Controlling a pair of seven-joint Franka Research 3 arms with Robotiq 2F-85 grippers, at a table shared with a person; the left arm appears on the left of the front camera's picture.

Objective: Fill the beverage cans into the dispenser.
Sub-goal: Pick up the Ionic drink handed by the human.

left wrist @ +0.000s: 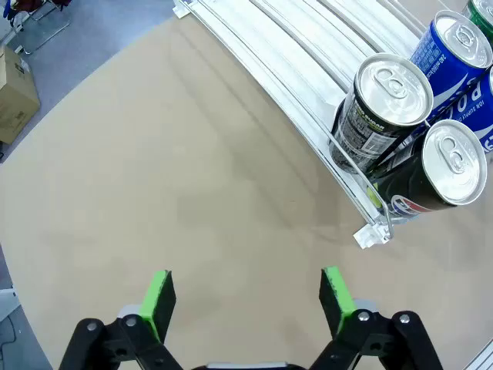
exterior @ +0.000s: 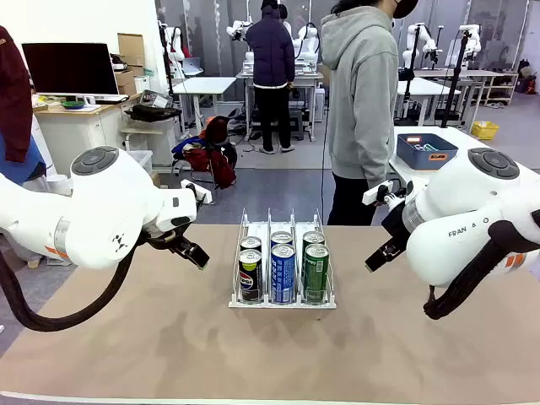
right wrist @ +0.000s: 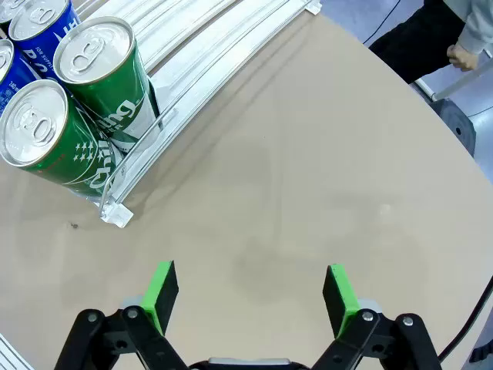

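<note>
On the tan table [exterior: 152, 337], six cans [exterior: 283, 272] stand at the front of the wire rack [exterior: 283, 304]. The left gripper [left wrist: 246, 289] and right gripper [right wrist: 250, 285] flank it, wide open and empty. Swinging either one inward could shove the rack.

The left arm [exterior: 101, 211] and right arm [exterior: 472, 207] are bulky rounded white shells with grey round joint caps. The right arm carries dark lettering starting "FRAN". A thick black cable [exterior: 51, 316] loops beneath each arm. The left gripper [left wrist: 246, 289] and right gripper [right wrist: 250, 285] are black, with bright green pads [left wrist: 159, 302] and small silver screws at the finger links
</note>
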